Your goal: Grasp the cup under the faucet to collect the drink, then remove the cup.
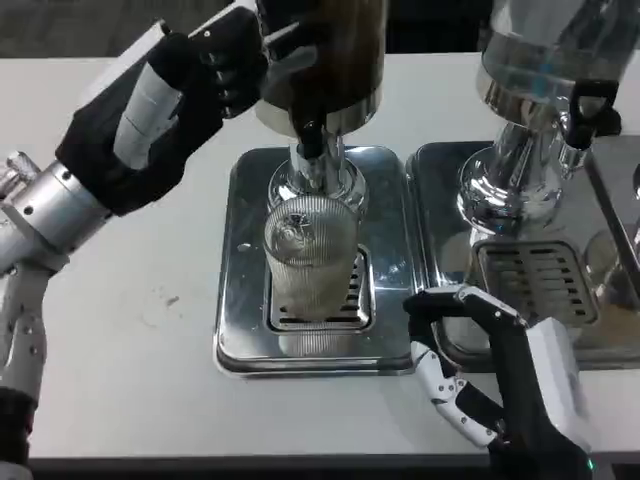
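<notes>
A clear ribbed cup (310, 255) stands upright on the drip grate (355, 300) of a steel tray (235, 300), right below the black faucet (312, 138) of a dark drink dispenser (325, 60). No stream shows from the faucet. My left hand (185, 95) is raised at the dispenser's left side, its fingers spread open beside the body; whether they grip anything is hidden. My right hand (500, 370) hovers low to the right of the cup, at the tray's right edge, fingers curled and holding nothing, a short gap from the glass.
A second dispenser (540, 100) with a clear tank stands at the right on its own steel tray (440, 200) with a grate (540, 280). White table (130, 330) lies bare to the left of the cup's tray and along the front edge.
</notes>
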`<state>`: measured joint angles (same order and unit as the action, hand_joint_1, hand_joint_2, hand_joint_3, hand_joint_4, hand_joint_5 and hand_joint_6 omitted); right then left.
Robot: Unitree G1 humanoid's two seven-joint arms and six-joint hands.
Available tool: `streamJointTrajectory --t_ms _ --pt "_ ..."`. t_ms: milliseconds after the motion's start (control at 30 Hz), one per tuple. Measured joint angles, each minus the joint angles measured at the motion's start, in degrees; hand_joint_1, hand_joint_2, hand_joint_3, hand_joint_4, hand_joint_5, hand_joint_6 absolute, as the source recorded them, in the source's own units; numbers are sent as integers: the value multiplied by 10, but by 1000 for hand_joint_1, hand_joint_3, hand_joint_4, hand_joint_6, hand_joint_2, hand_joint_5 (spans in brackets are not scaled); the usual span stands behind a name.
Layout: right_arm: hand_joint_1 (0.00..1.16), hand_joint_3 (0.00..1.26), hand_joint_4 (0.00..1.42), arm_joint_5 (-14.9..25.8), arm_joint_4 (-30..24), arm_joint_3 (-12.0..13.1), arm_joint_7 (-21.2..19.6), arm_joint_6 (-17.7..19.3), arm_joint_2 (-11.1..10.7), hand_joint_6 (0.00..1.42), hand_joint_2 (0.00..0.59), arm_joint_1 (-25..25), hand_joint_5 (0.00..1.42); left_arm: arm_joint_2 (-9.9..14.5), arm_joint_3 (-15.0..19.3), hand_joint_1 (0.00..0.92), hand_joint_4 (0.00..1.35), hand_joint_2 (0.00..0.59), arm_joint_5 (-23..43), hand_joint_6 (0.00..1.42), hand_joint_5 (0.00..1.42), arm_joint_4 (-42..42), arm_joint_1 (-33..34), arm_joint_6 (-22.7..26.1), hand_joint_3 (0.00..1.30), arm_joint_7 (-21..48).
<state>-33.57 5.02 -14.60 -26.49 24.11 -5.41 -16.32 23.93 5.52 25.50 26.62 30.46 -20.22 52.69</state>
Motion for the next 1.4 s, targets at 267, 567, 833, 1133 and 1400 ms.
streamJointTrajectory --t_ms 267,567,833,1133,1400 --pt "577 590 573 0 0 -1 -2 1 1 278 439 -1 421 -6 -1 0 0 46 -36 60 71 48 11 -3 99 17" --pt "572 595 573 0 0 -1 -2 2 0 272 435 -1 421 -8 -1 0 0 46 -53 68 73 80 12 -7 91 27" --pt "569 602 573 2 0 -1 -2 5 -2 271 434 -1 421 -10 -4 0 0 46 -68 64 74 100 13 -26 89 32" --pt "567 604 573 2 0 -1 -2 5 -1 271 434 -1 428 -11 -15 0 0 46 -88 58 74 124 26 -64 89 32" --pt "560 604 573 2 0 -1 -2 5 1 272 441 -2 431 -7 -25 0 0 47 -120 57 72 139 35 -110 89 30"
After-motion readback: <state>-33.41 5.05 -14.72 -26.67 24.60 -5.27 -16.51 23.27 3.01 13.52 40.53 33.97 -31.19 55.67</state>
